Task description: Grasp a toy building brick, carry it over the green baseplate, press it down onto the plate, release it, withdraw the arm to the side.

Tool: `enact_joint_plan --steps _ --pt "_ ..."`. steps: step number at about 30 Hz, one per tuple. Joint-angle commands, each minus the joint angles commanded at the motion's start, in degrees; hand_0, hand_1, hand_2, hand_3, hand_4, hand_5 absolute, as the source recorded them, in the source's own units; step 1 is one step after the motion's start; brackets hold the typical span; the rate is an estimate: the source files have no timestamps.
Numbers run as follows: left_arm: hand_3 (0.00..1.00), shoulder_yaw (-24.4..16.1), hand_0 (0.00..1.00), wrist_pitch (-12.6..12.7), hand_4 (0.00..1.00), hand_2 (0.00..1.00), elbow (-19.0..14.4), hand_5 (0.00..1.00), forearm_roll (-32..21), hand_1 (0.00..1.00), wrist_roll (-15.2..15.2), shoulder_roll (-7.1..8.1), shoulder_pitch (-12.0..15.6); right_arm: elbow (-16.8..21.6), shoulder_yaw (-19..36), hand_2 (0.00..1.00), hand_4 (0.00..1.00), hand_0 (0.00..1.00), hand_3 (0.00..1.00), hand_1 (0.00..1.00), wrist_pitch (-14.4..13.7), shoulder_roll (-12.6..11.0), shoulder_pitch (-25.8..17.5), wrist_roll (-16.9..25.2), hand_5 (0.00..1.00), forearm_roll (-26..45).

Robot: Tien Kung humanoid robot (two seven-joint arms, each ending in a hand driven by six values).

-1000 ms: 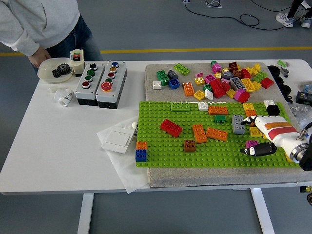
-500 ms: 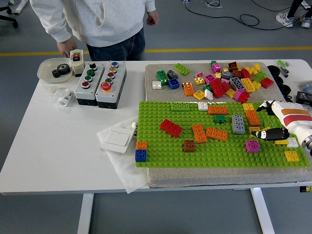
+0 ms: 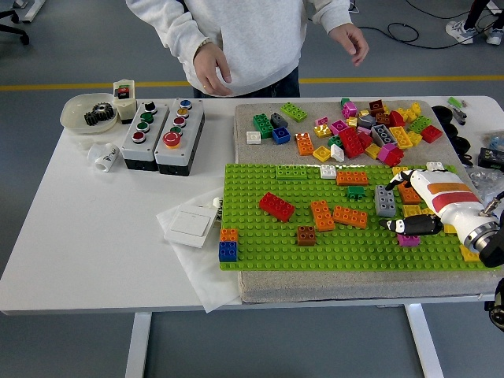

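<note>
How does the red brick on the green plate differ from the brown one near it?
The red brick is longer and lies askew; the brown brick is short, squarish and sits square to the studs. Red sits farther from the near edge. Both sit on the green baseplate, clear of the robot hand.

Right hand (image 3: 415, 206) showing a white shell, black fingertips (image 3: 393, 225), an orange-red band across the back and a silver cuff at the wrist, black arm segment (image 3: 494, 250) trailing behind it at the frame edge. A thin black cable is running beside the wrist. Person (image 3: 252, 35) at the far side is wearing a light grey sweatshirt with long sleeves and ribbed hem, dark trousers showing just below it. Something thin is showing at one wrist, too small to identify.
</note>
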Motion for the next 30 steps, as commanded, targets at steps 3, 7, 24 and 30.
enact_joint_plan --steps 3,7,24,30 --pt "0.592 0.13 0.784 -0.01 0.627 0.788 0.00 0.620 -0.09 0.780 0.02 -0.02 0.01 1.28 -1.89 0.696 0.915 0.614 0.599 0.636 -0.45 0.28 0.80 0.15 0.373 0.40" --pt "0.593 -0.09 0.784 -0.03 0.627 0.787 0.00 0.619 0.15 0.780 0.09 -0.01 0.14 3.53 -5.28 0.691 0.898 0.613 0.588 0.634 -1.11 1.44 2.12 -0.57 0.359 0.77" --pt "0.593 -0.34 0.784 -0.23 0.627 0.786 -0.09 0.619 0.98 0.779 0.19 0.20 0.48 1.79 -16.29 0.696 0.890 0.592 0.592 0.634 -3.80 9.73 6.18 -5.82 0.375 0.36" --pt "0.592 -0.39 0.784 -0.21 0.627 0.786 -0.10 0.619 1.19 0.776 0.13 0.28 0.42 -1.56 -16.76 0.696 0.889 0.591 0.592 0.633 -5.23 11.98 7.46 -6.54 0.376 -0.85"
